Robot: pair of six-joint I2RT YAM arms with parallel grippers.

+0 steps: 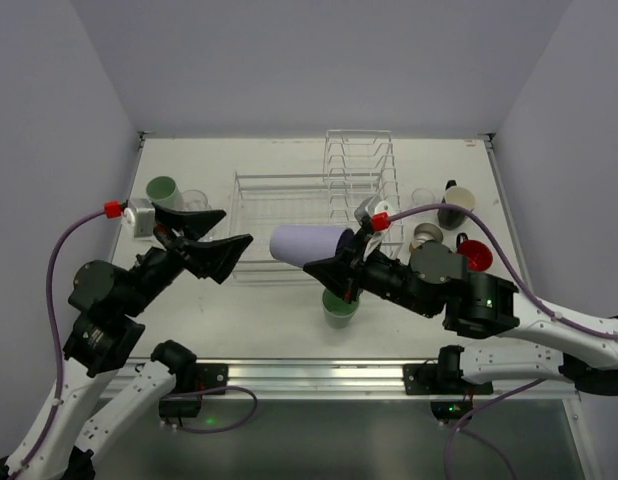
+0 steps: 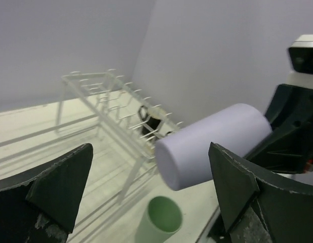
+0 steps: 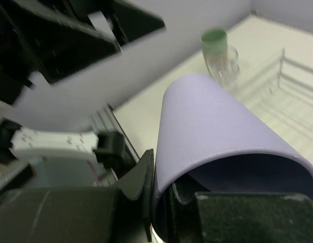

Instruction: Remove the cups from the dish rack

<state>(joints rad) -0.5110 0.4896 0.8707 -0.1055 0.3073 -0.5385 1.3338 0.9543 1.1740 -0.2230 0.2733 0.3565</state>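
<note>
Cups stand on the tabletop [image 1: 239, 310] in two groups flanking the dish rack [image 1: 289, 178]: a green tumbler [image 1: 162, 190] and a clear glass [image 1: 194, 200] at the upper left, and a black mug [image 1: 454, 210], red mug [image 1: 474, 250] and tan cup [image 1: 426, 237] at the right. The lavender cup [image 1: 304, 243] is in the air at the middle of the frame, over the rack's near edge. The right tool [image 1: 347, 255] is clamped on its rim, one finger inside the mouth and one outside, which is why it lies sideways with its closed end pointing left. Another green cup [image 1: 339, 308] stands below it on the tabletop. The left tool [image 1: 229, 230] hangs empty just left of the lavender cup, jaws wide apart and facing that closed end, probably having just passed it to the right tool.
</note>
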